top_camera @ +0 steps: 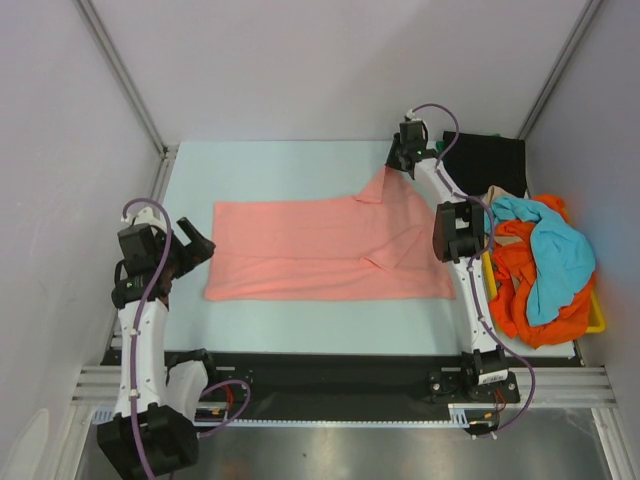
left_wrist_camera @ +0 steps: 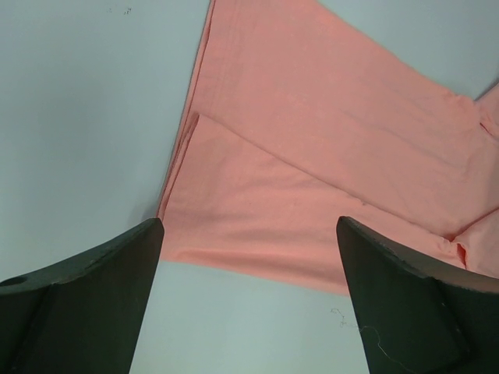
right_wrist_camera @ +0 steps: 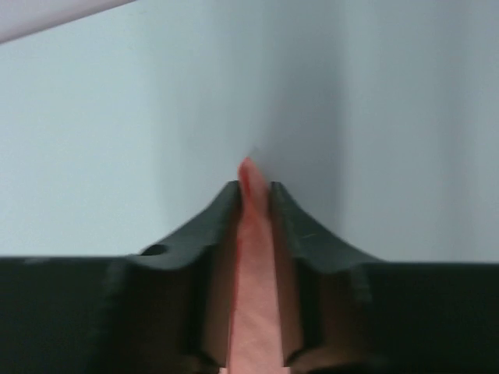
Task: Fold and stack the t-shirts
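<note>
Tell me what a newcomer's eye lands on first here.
First, the salmon pink t-shirt spread across the middle of the table, its far right corner pinched and lifted by the right gripper. Next, the bright heap of orange and turquoise shirts at the table's right edge. The left gripper hangs open by the shirt's left end.

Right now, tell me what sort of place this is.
Probably a robotics lab cell for cloth-folding trials: bare panel walls, two arms bolted to a rail, a salmon pink t-shirt spread on the table.
</note>
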